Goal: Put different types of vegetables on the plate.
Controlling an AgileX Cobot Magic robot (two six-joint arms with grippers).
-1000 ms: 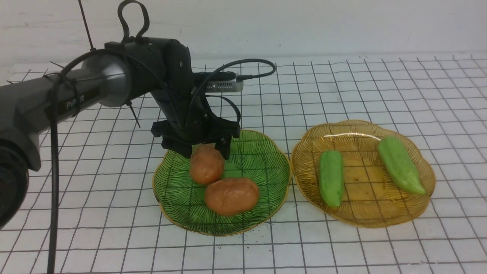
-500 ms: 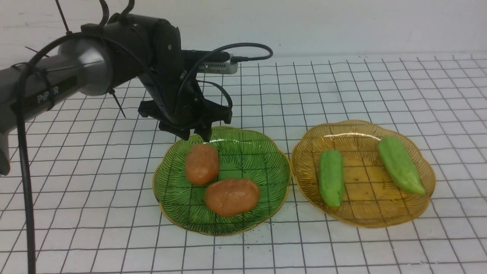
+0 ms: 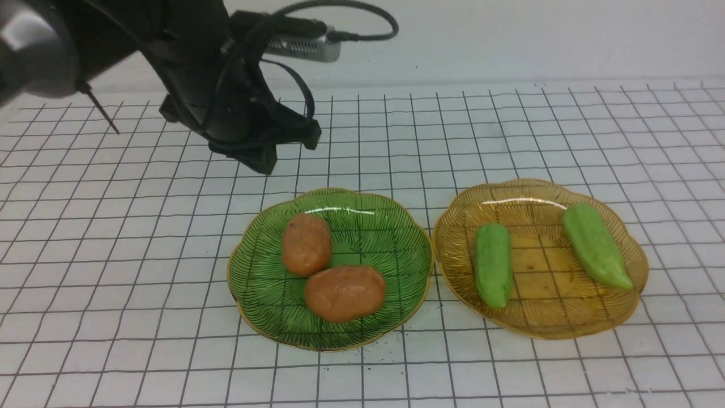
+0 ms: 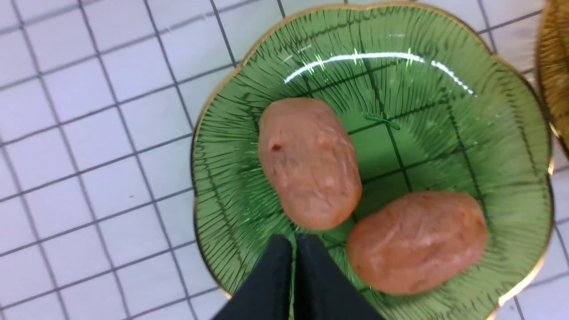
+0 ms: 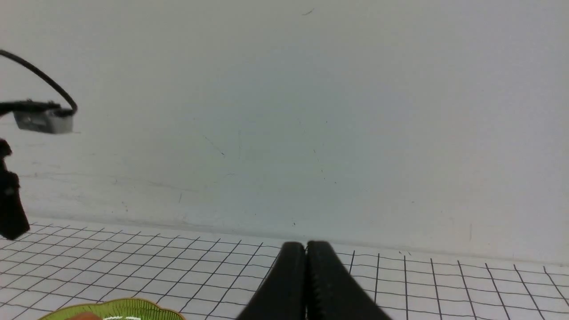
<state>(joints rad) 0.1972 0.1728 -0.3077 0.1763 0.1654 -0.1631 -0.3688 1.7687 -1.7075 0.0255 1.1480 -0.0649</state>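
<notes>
Hovering above the gridded table [image 3: 113, 255], the left gripper [image 3: 266, 164] is pinched closed and empty; the right gripper [image 5: 306, 249] likewise; a green plate [image 3: 385, 238] holds two potatoes [image 3: 306, 243]; an amber plate [image 3: 538, 317] holds two green vegetables [image 3: 493, 264].

Bright even light, plate [image 3: 396, 226] glare, soft shadows

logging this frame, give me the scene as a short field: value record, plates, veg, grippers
green plate: holds both potatoes, touching each other
far potato: lying free
near potato: lying free
amber plate: holds both green vegetables, apart
left green vegetable: lying free
right green vegetable: lying free
left gripper: shut, empty, above green plate
right gripper: shut, empty, facing the wall
</notes>
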